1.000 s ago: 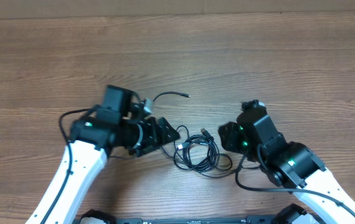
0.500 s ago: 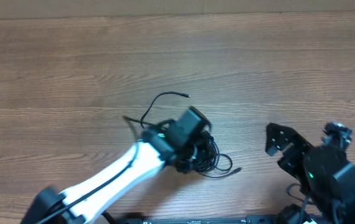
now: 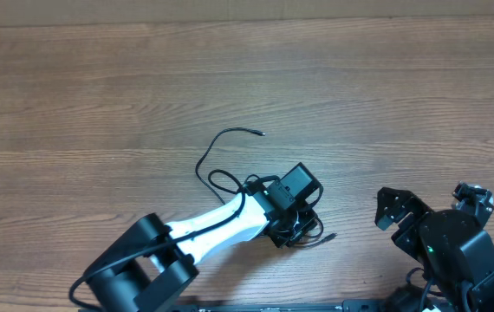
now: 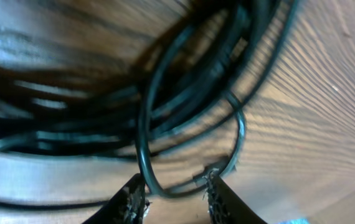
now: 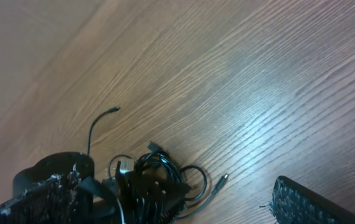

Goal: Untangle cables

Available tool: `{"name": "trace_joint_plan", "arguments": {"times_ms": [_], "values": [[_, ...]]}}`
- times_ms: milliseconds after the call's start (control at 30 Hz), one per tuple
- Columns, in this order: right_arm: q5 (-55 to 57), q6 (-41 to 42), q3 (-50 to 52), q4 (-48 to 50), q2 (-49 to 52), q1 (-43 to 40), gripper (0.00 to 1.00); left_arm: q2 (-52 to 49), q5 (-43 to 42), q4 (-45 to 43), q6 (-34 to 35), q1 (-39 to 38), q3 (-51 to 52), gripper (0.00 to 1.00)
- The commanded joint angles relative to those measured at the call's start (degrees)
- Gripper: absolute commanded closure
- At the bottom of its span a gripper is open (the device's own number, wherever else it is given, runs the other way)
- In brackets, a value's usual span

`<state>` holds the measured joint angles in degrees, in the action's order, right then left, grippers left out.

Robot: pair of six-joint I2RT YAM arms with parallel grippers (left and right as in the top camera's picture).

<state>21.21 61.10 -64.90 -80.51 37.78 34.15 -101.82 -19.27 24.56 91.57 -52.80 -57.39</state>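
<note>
Black cables (image 4: 103, 134) lie between left gripper (image 4: 174, 198) jaws (grip unclear); right gripper (image 3: 435, 204) gapes.

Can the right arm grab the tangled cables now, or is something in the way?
Probably not the pile itself: the left gripper sits right over the cables. But bare table lies between the open right gripper and the small plug end poking out toward it, so that bit looks reachable.

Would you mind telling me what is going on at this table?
The left gripper is down on the tangle of thin black cables, its fingers apart on either side of one loop, not yet clamped. The right gripper hangs open off to the side, holding nothing. One plug end trails free beyond the tangle.
</note>
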Motion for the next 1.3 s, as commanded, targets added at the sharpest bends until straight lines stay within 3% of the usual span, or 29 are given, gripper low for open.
{"name": "trace_joint_plan", "arguments": {"times_ms": [0, 100, 167, 233, 433, 633, 733, 867, 1200, 1267], "values": [[0.6, 0.2, 0.0, 0.0, -0.2, -0.2, 0.0, -2.8, 0.2, 0.1, 1.2, -0.3, 0.2, 0.69], [0.6, 0.2, 0.0, 0.0, -0.2, -0.2, 0.0, -4.3, 0.5, 0.0, 1.2, -0.3, 0.2, 0.77], [0.6, 0.2, 0.0, 0.0, -0.2, -0.2, 0.0, -4.8, 2.1, 0.0, 1.2, -0.3, 0.2, 0.96], [0.6, 0.2, 0.0, 0.0, -0.2, -0.2, 0.0, -4.9, 3.2, -0.5, -0.9, -0.2, 0.1, 0.96], [-2.1, 0.2, 0.0, -2.4, -0.2, -0.2, 0.02, 1.0, 0.1, -2.3, -24.0, 4.3, -2.6, 0.96], [-6.3, 0.2, 0.1, -1.2, -0.2, -0.2, 0.0, 16.4, -5.1, -1.5, -55.1, 9.3, -6.5, 0.96], [-9.6, 0.1, 0.2, 0.9, -0.2, -0.2, 0.0, 24.7, -7.6, 1.2, -63.8, 11.4, -6.7, 0.96], [-15.4, -4.0, 1.9, 8.0, 0.0, -0.2, 0.0, 34.6, -7.2, 8.0, -70.4, 13.2, -6.7, 0.96], [-29.3, -19.9, 6.6, 24.4, 4.0, -0.1, 0.0, 48.4, -2.6, 15.9, -73.9, 17.4, -6.7, 0.96], [-32.2, -25.0, 6.6, 26.8, 5.1, 0.0, 0.06, 48.8, -2.6, 18.4, -74.5, 17.5, -6.7, 0.96]]}}
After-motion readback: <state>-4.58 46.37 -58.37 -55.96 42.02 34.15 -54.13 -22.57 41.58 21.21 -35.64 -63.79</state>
